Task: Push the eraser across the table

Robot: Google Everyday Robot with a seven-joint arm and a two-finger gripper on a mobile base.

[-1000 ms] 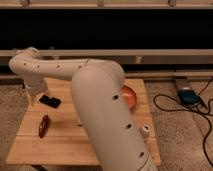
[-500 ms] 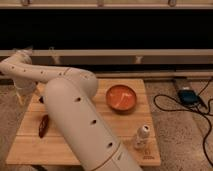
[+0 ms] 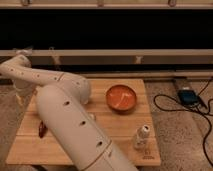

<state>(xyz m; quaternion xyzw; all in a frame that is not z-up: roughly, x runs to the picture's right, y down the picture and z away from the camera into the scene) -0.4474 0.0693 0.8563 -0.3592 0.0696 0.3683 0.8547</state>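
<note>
One white arm (image 3: 75, 125) fills much of the view, rising from the near edge, running far and left across the table (image 3: 125, 131), then bending at an elbow beyond the far left corner. From that elbow the last link drops to the gripper (image 3: 23, 94), which hangs just off the table's left edge, over the speckled floor (image 3: 180, 140). The gripper is partly open, and nothing can be seen in its grasp. No part of the eraser shows; the arm covers most of the left half of the tabletop, so its place cannot be told. A slim red object (image 3: 42, 129) lies on the wood near the left edge, partly tucked behind the arm. An orange bowl (image 3: 121, 97) sits on the far right part of the table, well apart from the gripper. A small white bottle (image 3: 141, 136) stands upright near the near right corner. Off the table to the right, a black box (image 3: 187, 96) rests on the floor with dark cables (image 3: 167, 106) looping away from it.
</note>
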